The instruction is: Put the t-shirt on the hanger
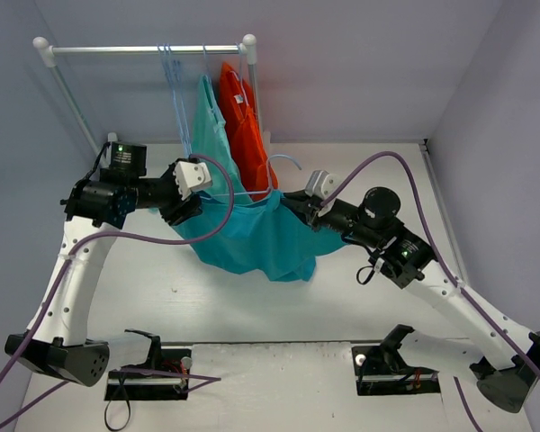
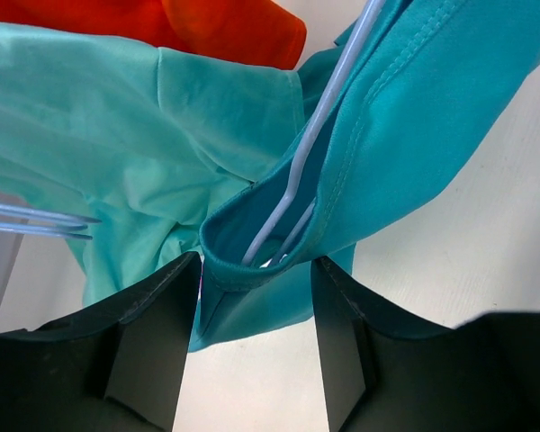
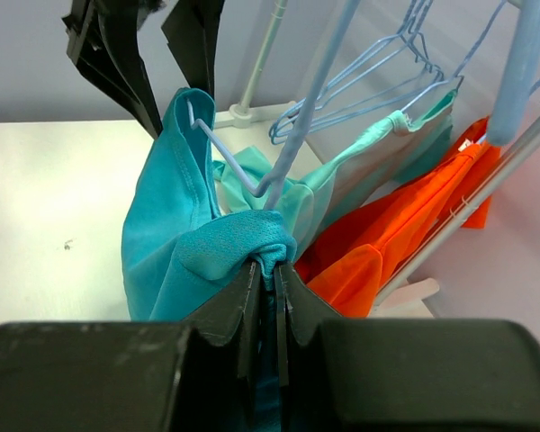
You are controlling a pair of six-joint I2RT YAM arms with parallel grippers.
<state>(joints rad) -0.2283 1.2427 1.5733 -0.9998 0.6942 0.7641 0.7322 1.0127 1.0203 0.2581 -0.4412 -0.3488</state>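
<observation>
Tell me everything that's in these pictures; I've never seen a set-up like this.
t-shirt: one, deep teal, slung between the two grippers
hanger: one, pale blue, partly inside the t-shirt
spare hangers: several, pale blue, on the rail
mint-green garment: one, hanging on the rail
orange garment: one, on the rail beside the mint one
rail: one, white posts, at the back
table: one, white
cables: purple, along both arms
arms: two, white and black, near edge
left gripper: black, open, t-shirt fold between its fingers
right gripper: black, shut on the t-shirt
</observation>
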